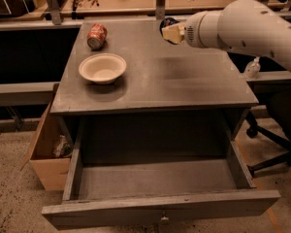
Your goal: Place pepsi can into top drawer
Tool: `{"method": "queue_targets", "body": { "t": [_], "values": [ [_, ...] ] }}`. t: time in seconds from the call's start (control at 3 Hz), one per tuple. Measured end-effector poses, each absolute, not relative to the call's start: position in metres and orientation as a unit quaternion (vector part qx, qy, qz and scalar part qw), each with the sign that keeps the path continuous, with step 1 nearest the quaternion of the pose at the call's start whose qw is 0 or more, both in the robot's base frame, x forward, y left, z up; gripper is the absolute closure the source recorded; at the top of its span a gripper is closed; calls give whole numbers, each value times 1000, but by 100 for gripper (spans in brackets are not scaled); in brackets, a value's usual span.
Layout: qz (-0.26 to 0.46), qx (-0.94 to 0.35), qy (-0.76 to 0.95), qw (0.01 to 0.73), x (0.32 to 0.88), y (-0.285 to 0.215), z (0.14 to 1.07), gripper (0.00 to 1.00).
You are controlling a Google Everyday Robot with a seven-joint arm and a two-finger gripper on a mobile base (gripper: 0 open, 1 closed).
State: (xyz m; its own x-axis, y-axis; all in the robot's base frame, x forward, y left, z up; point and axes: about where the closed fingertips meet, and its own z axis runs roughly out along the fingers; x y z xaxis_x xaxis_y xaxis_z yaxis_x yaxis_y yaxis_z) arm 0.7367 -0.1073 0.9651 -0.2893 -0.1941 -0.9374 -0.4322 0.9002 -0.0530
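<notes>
The grey table (184, 81) has its wide, shallow top drawer (160, 205) pulled open at the near side. A white arm (252, 28) reaches in from the right, its gripper (170, 33) over the table's far right part. Only a dark blue sliver of the pepsi can (167, 22) shows just behind the gripper, its logo hidden. Whether the gripper clasps it, I cannot tell. A white bowl (102, 68) and a red can (97, 36) sit far left.

You're in what looks like a lab or workshop. Behind the grey bench (155, 76) runs a cluttered wooden worktop (136, 1), a cardboard box (48, 171) stands on the speckled floor at its left, and a rolling chair base (269, 137) at its right. The pincer (170, 32) hangs over the bench's right half.
</notes>
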Motion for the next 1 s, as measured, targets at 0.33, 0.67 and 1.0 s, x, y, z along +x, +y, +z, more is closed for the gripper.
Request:
{"method": "queue_targets", "body": {
  "t": [0.33,0.67,1.0],
  "values": [
    [188,-216,805,520,734,-100,931,100],
    [235,-235,799,502,707,-94,925,100],
    [234,-235,799,502,706,-94,926,100]
  ]
}}
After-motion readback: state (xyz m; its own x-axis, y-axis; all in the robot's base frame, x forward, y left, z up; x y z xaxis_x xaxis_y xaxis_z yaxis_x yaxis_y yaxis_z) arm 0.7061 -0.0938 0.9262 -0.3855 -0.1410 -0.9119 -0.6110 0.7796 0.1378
